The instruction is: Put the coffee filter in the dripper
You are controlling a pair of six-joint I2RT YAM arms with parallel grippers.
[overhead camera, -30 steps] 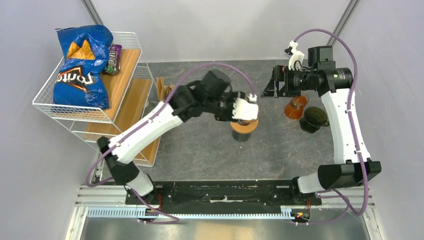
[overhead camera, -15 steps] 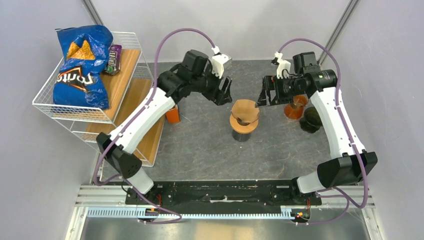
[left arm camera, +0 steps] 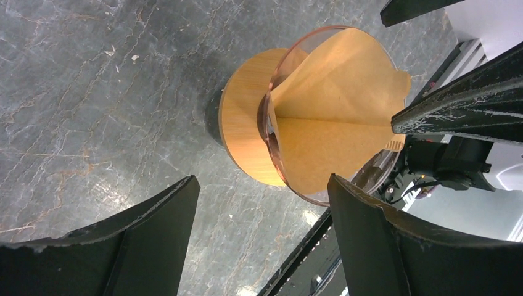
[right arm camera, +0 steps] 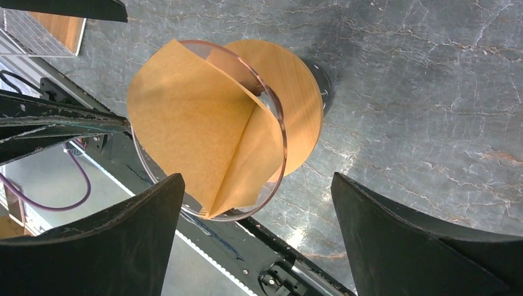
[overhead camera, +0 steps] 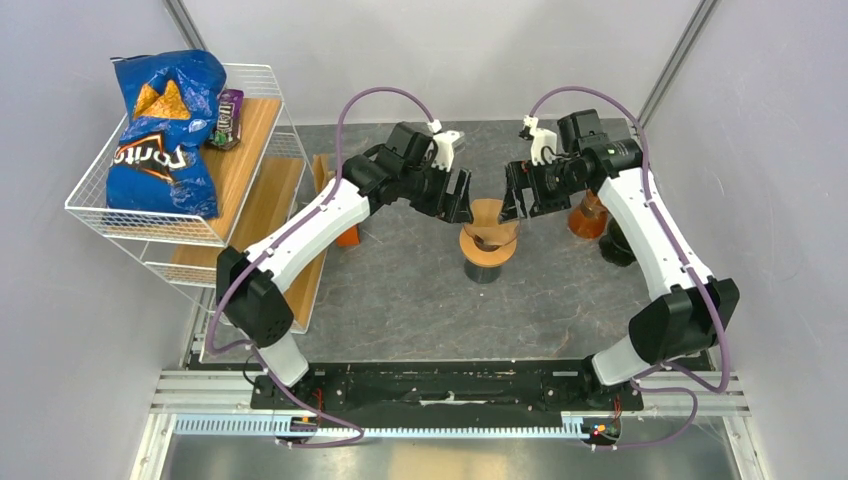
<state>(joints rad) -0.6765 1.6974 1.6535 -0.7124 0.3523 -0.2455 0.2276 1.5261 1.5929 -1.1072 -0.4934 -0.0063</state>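
Fig.: coffee filter (overhead camera: 490, 213) rests in dripper (overhead camera: 487, 251) at desk (overhead camera: 400, 290) centre, paper partly unfolded, one edge proud of the glass rim. L hand (overhead camera: 460, 198) and R hand (overhead camera: 512, 196), both open & empty, flank it w/o touching, prob. poised to seat paper.

The coffee filter (overhead camera: 490, 214) sits in the dripper (overhead camera: 487, 251) at mid-table (overhead camera: 420, 290), well right of the wire rack (overhead camera: 253, 67).

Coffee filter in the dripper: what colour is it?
The coffee filter is plain tan brown; left wrist view shows it best.
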